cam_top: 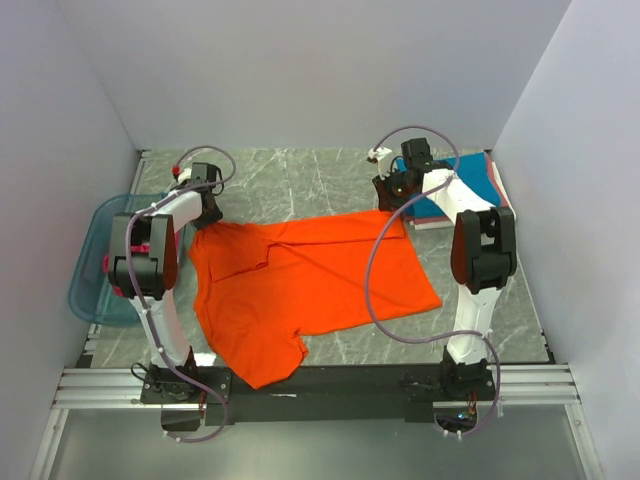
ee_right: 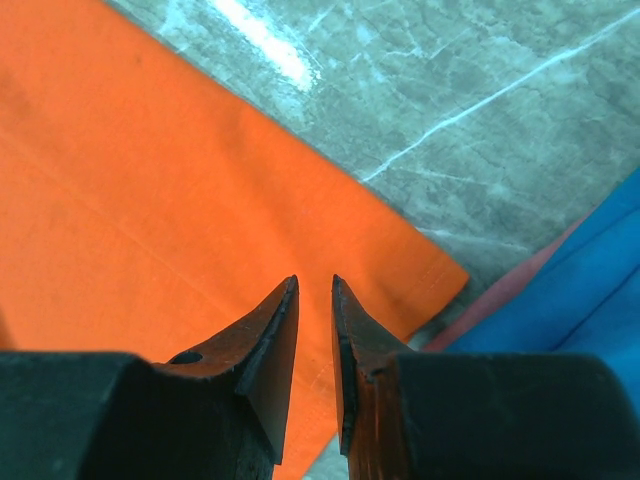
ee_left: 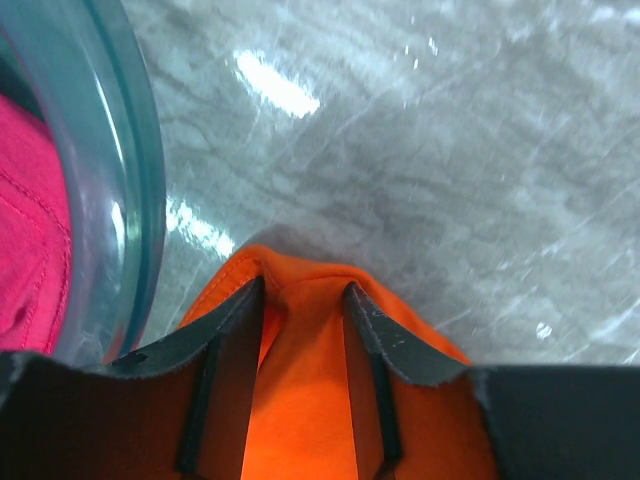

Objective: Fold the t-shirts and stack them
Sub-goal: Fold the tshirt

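Soft, light, floppy orange t-shirt (cam_top: 310,290), spread flat just beside the blue tub (cam_top: 90,300). Probably best grabbed at corners or hems, likely to bunch if taken mid-panel. Left gripper (ee_left: 305,285) clamped on a pinched-up ridge right by the tub wall. Right gripper (ee_right: 312,282) open just a crack, holding nothing visible, over the hem corner farthest from the tub, near a blue tee (ee_right: 590,290).

White arms (cam_top: 168,325), black joints (cam_top: 482,245), looping purple cables (cam_top: 367,285)

tub (cam_top: 85,265) blocking the left, folded shirts (cam_top: 480,175) far right, open tabletop (cam_top: 300,175) between
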Tool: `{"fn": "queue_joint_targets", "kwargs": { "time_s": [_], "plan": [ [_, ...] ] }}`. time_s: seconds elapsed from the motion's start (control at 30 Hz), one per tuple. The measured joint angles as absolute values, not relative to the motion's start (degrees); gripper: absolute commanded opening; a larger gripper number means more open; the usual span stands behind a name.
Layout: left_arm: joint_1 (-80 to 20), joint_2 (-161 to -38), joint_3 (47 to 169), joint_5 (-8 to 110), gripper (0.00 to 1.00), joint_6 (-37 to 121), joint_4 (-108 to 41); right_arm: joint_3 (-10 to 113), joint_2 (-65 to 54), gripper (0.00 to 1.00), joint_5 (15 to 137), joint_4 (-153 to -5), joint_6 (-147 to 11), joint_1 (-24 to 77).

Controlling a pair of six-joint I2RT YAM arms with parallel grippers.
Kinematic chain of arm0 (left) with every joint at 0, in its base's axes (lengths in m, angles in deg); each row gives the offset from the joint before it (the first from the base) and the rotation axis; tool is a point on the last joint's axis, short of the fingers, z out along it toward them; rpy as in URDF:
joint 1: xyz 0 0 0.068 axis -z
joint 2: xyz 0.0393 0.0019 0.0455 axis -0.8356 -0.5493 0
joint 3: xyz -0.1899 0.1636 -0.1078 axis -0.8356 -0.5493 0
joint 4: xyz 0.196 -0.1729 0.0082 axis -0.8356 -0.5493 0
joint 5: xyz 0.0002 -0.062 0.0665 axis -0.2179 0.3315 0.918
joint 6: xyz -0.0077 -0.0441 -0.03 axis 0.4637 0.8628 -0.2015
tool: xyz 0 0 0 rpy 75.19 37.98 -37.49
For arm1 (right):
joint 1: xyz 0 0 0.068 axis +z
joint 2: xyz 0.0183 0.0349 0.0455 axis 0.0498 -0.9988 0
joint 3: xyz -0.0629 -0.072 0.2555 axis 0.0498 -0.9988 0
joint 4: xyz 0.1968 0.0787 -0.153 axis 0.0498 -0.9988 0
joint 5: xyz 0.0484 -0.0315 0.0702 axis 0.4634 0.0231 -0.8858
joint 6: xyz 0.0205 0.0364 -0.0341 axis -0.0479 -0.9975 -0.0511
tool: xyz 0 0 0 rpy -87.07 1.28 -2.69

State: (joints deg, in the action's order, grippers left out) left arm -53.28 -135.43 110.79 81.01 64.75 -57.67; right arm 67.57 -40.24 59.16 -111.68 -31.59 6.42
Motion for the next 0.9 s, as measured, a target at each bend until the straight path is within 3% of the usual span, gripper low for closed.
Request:
{"fn": "queue_joint_targets", "kwargs": {
  "time_s": [0.7,0.9],
  "plan": [
    [-54.85,-141.27,120.04,81.71,0.43,62.76,-59.99,74.34,-47.61,0.2,69.92,-114.63,-29.93,8.04],
    [-54.96,-141.48,120.26,81.52,0.43,62.56,-59.97,74.34,-47.61,0.43,72.85,-116.05,-27.66,8.52]
  ]
}}
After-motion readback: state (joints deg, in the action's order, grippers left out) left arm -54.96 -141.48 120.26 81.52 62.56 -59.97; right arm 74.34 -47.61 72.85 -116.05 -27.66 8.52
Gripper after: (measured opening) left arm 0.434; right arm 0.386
